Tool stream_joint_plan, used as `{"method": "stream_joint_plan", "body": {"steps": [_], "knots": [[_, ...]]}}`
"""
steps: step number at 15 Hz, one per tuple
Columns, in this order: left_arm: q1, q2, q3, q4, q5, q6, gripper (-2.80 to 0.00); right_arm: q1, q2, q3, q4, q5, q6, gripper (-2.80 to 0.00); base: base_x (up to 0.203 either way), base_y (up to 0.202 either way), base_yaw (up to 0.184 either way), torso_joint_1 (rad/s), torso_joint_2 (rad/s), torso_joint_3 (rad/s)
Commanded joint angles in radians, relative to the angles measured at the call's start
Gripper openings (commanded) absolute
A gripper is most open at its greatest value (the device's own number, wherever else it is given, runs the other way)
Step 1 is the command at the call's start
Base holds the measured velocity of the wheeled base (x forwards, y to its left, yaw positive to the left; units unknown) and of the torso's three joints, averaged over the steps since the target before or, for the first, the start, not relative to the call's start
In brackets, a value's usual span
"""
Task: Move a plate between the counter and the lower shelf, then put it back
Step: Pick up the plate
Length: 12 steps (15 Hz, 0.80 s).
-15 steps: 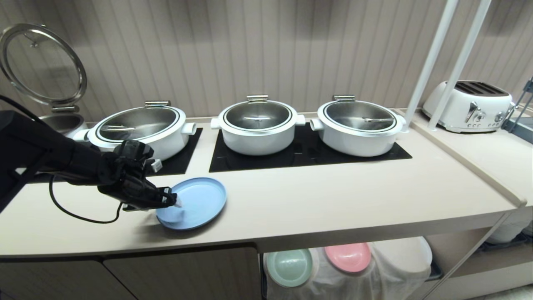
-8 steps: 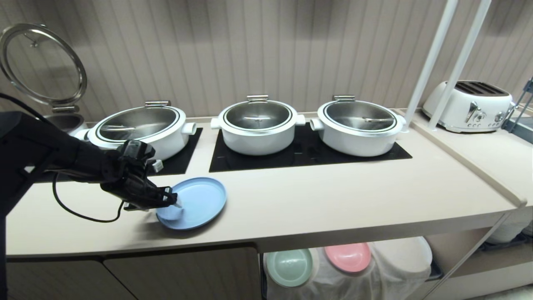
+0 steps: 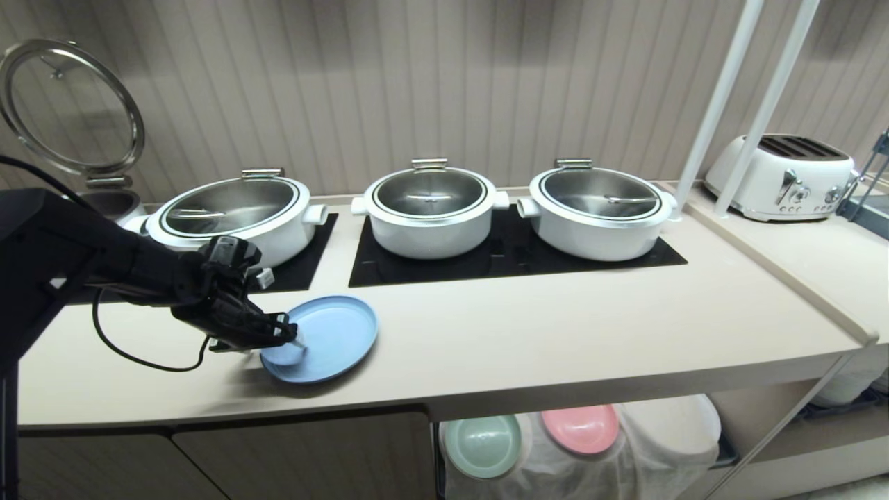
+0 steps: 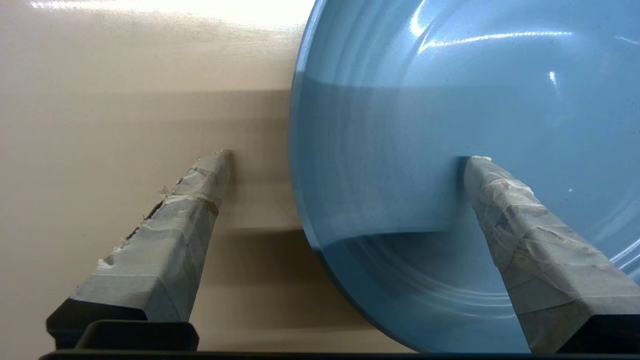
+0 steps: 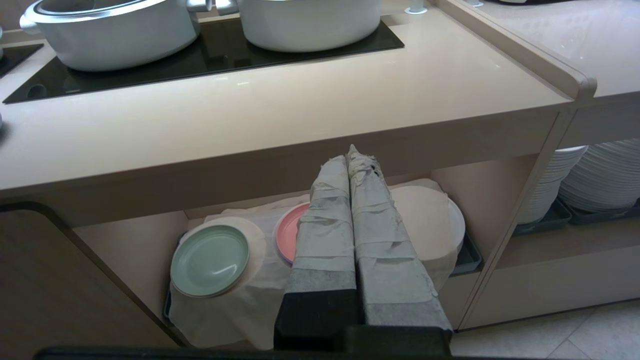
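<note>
At lower left of the head view the plate (image 3: 326, 338) lies flat on the counter (image 3: 528, 340), its left rim straddled by the wide-spread left gripper (image 3: 288, 340), a white pot (image 3: 233, 212) just behind, while the right gripper (image 5: 352, 155), fingers pressed together, hangs before the lower shelf (image 5: 125, 250)

The plate (image 3: 323, 338) lay flat on the counter (image 3: 528, 340), near its front edge. The left gripper (image 3: 292, 342) reached in from the left, low over the plate's left rim, one taped fingertip apparently resting on the plate's surface. Three lidded white pots (image 3: 430, 212) stood behind on black cooktop panels (image 3: 510, 260). Below, a mint-green plate (image 3: 481, 444) and a pink plate (image 3: 580, 428) sat in the lower shelf (image 3: 757, 417).
</note>
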Motion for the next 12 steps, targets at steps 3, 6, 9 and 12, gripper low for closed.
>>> {"method": "stream_joint_plan", "body": {"steps": [3,6,9,12], "knots": [[0.002,0.007,0.005,0.0,0.001,-0.001,0.0,0.0,0.0,0.0,-0.001,0.0,0.0,-2.8,0.0,0.0,0.0,0.0,0.0,0.0],[0.004,0.012,0.005,-0.004,-0.002,-0.001,-2.8,0.0,0.0,0.0,-0.001,0.0,0.0,-2.8,0.0,0.0,0.0,0.0,0.0,0.0],[0.004,0.014,0.003,-0.003,0.001,-0.002,-2.8,0.0,0.0,0.0,-0.001,0.0,0.0,-2.8,0.0,0.0,0.0,0.0,0.0,0.0],[0.011,0.015,0.004,-0.003,0.001,-0.002,-2.8,0.001,0.0,0.0,-0.001,0.0,0.0,-2.8,0.0,0.0,0.0,0.0,0.0,0.0]]}}
